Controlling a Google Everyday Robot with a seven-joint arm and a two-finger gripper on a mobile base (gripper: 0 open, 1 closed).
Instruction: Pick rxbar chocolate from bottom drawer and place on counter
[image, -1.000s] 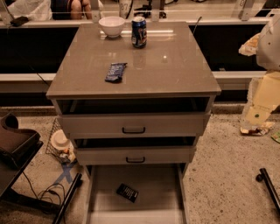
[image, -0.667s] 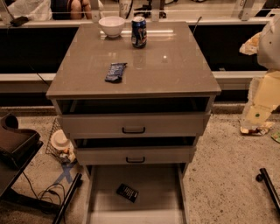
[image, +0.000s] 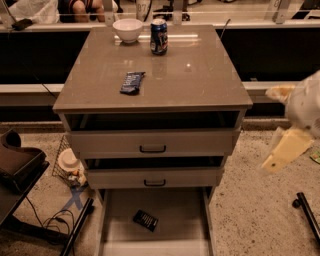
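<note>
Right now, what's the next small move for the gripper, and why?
Probably swing the gripper across and down toward the open bottom drawer: the rxbar chocolate lies flat on its floor, untouched, while the gripper hangs off the right side of the cabinet, far from it.

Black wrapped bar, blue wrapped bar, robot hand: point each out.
small flat black wrapped bar (image: 145, 220): camera view, wrapper's middle.
blue crinkled wrapped bar (image: 132, 82): camera view, wrapper's middle.
pale hand (image: 285, 152): camera view, far right, yellowish middle.
</note>
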